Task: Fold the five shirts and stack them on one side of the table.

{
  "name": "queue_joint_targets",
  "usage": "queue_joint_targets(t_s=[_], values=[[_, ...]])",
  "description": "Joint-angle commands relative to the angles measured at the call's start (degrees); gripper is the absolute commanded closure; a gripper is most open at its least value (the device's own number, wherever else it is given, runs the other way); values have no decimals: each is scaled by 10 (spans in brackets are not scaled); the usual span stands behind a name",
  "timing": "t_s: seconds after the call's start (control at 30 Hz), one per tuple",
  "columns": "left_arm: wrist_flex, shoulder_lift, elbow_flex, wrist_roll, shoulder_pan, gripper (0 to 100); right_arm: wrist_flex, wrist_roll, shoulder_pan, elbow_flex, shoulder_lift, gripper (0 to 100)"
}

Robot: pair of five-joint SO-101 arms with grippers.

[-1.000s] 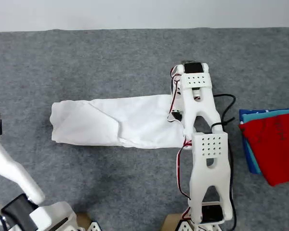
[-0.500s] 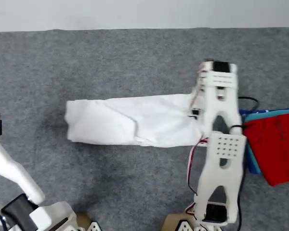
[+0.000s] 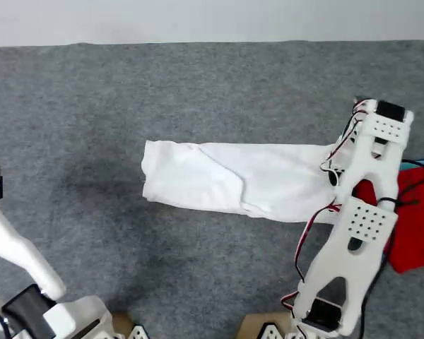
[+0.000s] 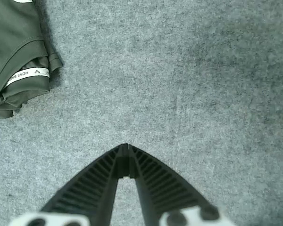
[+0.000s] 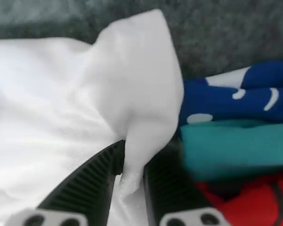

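Worktop [image 4: 203, 70], grey and fuzzy, lies under the left tool [image 4: 127, 157], closed tip to tip and holding nothing, near a folded dark green shirt [image 4: 14, 52]. Farther out, the right tool [image 5: 132, 162] pinches narrow on an edge of the white shirt [image 3: 247, 176], stretched across mid-worktop, just beside the stacked red shirt [image 3: 415, 226], teal shirt [image 5: 236, 150] and blue shirt [image 5: 217, 101].

This one reads as a robotics test bench, a lab setup rather than a home. There's the grey felt mat [image 3: 198, 85] spread under and all around the right claw [image 5: 131, 172], with a bare pale wall [image 3: 198, 18] beyond it. Behind the claw is a white printed arm [image 3: 353, 233], its loose wires [image 3: 301, 248] exposed. A second white arm [image 3: 18, 254] sits well off to its left.
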Motion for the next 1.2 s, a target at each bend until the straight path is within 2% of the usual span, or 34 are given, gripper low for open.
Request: queue_joint_targets(t_s=[0.0, 0.27, 0.73, 1.17], values=[[2, -24, -2, -3, 1, 998, 22, 20, -39, -4, -83, 990], [3, -25, -2, 19, 1, 998, 23, 20, -180, -4, -160, 990], [2, -20, -1, 49, 4, 998, 22, 16, -408, -4, -161, 990], [0, -23, -1, 49, 3, 998, -5, 20, -525, -7, -160, 990]])
